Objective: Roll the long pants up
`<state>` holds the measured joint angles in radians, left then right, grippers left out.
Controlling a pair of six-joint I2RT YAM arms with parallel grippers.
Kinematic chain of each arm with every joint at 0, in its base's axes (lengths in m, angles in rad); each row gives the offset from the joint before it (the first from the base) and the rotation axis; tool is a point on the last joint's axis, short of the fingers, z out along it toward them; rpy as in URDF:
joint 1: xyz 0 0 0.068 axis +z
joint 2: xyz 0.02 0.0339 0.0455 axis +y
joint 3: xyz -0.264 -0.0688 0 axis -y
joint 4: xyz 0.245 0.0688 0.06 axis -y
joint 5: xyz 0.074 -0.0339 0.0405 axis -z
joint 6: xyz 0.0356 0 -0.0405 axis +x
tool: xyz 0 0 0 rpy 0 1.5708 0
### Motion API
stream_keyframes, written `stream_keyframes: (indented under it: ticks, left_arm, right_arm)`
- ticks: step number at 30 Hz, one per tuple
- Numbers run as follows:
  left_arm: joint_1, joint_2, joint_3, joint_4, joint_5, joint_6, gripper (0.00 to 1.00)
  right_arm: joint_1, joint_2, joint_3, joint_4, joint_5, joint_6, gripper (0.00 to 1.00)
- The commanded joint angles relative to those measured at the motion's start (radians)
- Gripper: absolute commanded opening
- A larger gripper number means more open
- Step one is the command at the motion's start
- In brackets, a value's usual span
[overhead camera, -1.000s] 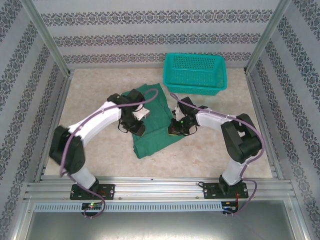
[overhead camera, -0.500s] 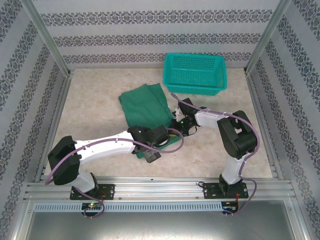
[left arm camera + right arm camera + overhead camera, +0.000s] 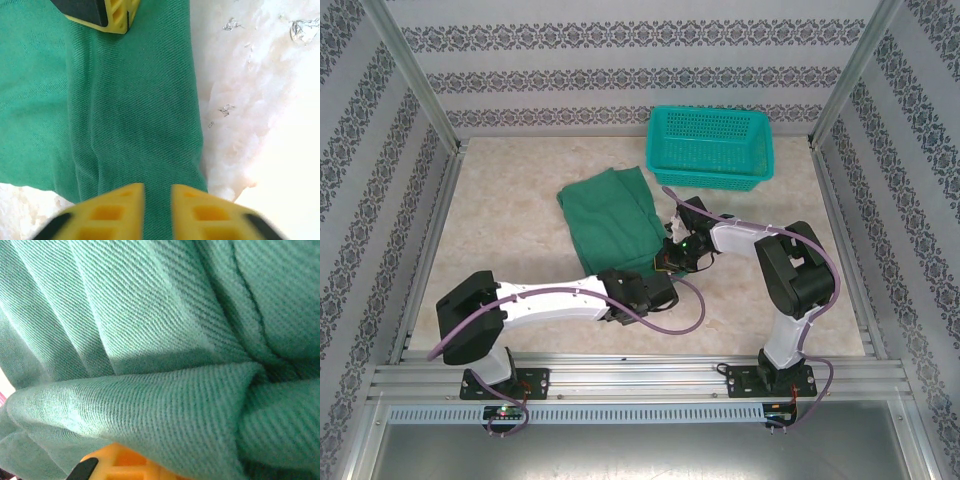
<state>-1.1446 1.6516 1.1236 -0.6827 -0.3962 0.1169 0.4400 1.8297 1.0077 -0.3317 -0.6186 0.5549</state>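
Observation:
The long pants point(image 3: 610, 215) lie folded into a dark green strip running from mid-table toward the near side. My left gripper point(image 3: 642, 295) sits low over their near end, which it hides from above. In the left wrist view its yellow fingers point(image 3: 117, 210) stand close together with green cloth point(image 3: 130, 110) visible below through the narrow gap. My right gripper point(image 3: 672, 258) holds the strip's right edge; a raised fold of cloth point(image 3: 150, 405) drapes over its one visible yellow finger point(image 3: 117, 465), and its tip also shows in the left wrist view point(image 3: 107, 12).
A teal mesh basket point(image 3: 710, 148) stands at the back right, just beyond the pants. Bare beige tabletop point(image 3: 500, 230) lies left of the pants. Patterned walls and metal rails close in the table on three sides.
My left arm swung from the far part of the pants down to their near end, and its jaws are closing. The right gripper stayed on the right edge.

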Motion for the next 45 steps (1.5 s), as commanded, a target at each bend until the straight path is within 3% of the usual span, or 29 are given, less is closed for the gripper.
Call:
stream_keyframes:
  ticks: [1, 10, 16, 17, 19, 21, 22, 23, 25, 34, 45]
  left_arm:
    - [0.004, 0.047, -0.019, 0.028, -0.077, 0.0, 0.13]
    - [0.122, 0.18, -0.048, -0.037, -0.07, -0.174, 0.14]
    - [0.123, 0.183, 0.019, -0.117, -0.06, -0.193, 0.0]
    - [0.102, 0.158, 0.014, -0.111, -0.058, -0.176, 0.02]
    - [0.048, 0.093, -0.017, -0.077, -0.054, -0.133, 0.4]
    - [0.031, 0.046, -0.035, -0.071, -0.012, -0.125, 0.67]
    - [0.031, 0.035, -0.046, -0.066, 0.005, -0.131, 0.76]
    - [0.031, 0.03, -0.055, -0.065, 0.016, -0.129, 0.79]
    - [0.031, 0.05, -0.058, -0.083, 0.016, -0.131, 0.83]
    - [0.069, 0.178, -0.073, -0.036, -0.044, -0.149, 0.83]
    - [0.226, 0.277, 0.001, -0.048, -0.089, -0.136, 0.78]
  right_arm:
    - [-0.009, 0.016, -0.011, -0.023, 0.039, 0.017, 0.01]
    - [-0.011, 0.026, -0.013, -0.038, 0.045, 0.012, 0.01]
    - [-0.015, 0.033, -0.009, -0.048, 0.044, 0.009, 0.01]
    - [-0.016, 0.031, -0.009, -0.053, 0.044, 0.009, 0.01]
    - [-0.018, 0.026, -0.01, -0.053, 0.045, 0.008, 0.01]
    - [-0.019, 0.021, -0.016, -0.051, 0.046, 0.008, 0.01]
    - [-0.019, 0.019, -0.019, -0.048, 0.044, 0.008, 0.01]
    - [-0.02, 0.017, -0.022, -0.045, 0.042, 0.009, 0.01]
    - [-0.019, 0.016, -0.033, -0.036, 0.042, 0.015, 0.02]
    - [-0.019, 0.014, -0.032, -0.04, 0.039, 0.016, 0.02]
    - [-0.021, 0.041, -0.003, -0.039, 0.024, 0.012, 0.01]
